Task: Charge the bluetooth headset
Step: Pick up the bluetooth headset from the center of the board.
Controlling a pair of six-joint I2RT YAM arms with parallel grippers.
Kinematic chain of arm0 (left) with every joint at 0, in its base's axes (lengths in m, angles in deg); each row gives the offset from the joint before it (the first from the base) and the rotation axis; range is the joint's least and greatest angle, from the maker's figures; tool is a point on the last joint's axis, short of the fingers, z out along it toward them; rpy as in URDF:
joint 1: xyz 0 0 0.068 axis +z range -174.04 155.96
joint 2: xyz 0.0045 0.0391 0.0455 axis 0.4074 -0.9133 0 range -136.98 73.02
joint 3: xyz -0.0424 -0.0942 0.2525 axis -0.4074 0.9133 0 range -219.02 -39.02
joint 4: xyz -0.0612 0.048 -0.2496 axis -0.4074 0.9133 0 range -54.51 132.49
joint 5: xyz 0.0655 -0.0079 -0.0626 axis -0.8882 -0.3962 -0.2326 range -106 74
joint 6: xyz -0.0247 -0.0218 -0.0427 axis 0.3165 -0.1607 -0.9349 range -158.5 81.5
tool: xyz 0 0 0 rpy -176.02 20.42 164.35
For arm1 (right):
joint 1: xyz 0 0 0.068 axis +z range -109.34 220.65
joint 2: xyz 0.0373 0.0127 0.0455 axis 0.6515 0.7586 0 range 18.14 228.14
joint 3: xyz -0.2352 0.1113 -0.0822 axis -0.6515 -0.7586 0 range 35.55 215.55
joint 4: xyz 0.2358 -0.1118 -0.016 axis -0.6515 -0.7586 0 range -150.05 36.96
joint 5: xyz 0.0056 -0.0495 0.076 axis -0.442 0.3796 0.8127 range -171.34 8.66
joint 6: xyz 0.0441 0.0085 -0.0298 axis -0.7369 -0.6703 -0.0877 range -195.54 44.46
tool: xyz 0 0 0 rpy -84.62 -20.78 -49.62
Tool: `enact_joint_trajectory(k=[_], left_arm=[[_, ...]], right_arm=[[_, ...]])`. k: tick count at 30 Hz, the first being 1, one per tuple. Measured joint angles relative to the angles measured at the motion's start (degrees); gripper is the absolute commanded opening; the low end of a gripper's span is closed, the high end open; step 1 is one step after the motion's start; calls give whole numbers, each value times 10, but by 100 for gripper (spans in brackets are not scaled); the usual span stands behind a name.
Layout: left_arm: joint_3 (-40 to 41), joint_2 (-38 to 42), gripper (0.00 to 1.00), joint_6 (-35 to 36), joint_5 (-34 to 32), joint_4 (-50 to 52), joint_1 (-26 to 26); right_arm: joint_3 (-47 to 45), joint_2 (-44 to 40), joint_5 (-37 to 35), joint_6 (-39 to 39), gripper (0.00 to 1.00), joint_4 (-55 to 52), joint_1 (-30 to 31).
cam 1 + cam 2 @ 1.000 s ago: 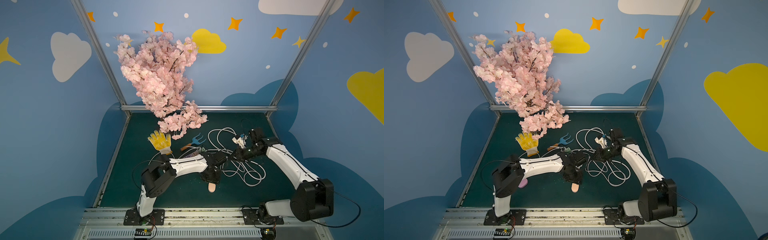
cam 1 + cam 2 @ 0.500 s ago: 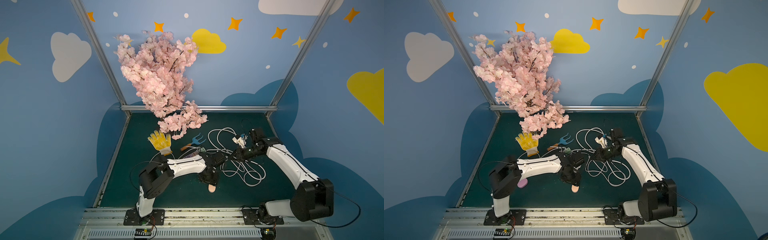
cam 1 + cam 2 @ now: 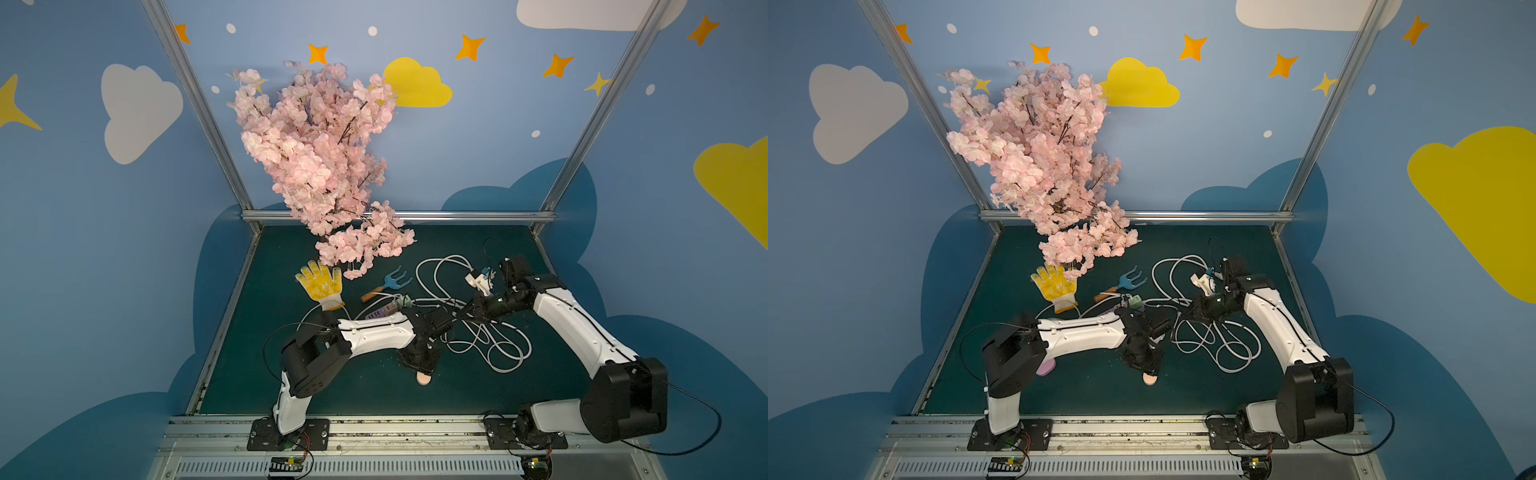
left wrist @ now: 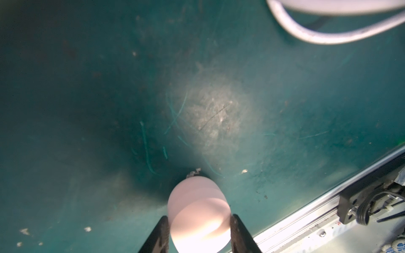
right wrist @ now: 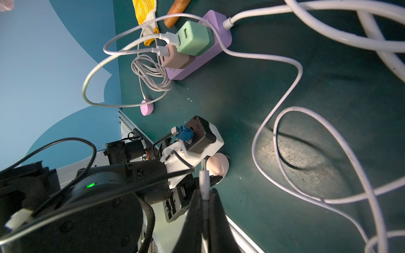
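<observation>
Roughly halfway, I reckon: the left claw (image 4: 199,219) is clamped on the pink headset case (image 4: 197,203) between its fingers, and the right claw (image 5: 205,193) squeezes the white cable plug (image 5: 203,177) poking past its tips, near the case. Joining them is not yet done.

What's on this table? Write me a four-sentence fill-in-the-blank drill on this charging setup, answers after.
The right gripper pinches a ____ cable plug. The left gripper grips a ____ headset case. The green charger sits in a ____ power strip. Beside the blue rake lies a ____ glove.
Missing: white; pink; purple; yellow.
</observation>
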Motion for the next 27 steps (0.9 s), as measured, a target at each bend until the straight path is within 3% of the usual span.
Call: enact_joint_trajectory(k=[9,14,22,27], left_arm=[[0,-11,60,7,4,-3,0],[0,-14,38,7,10,-3,0],[0,-14,26,9,14,-3,2],[50,29,11,13,40,-43,26]], right_arm=[[-2,0,0,0,0,0,-2],[-3,0,0,0,0,0,-3],[-3,0,0,0,0,0,-3],[-10,0,-3,1,0,-1,-3]])
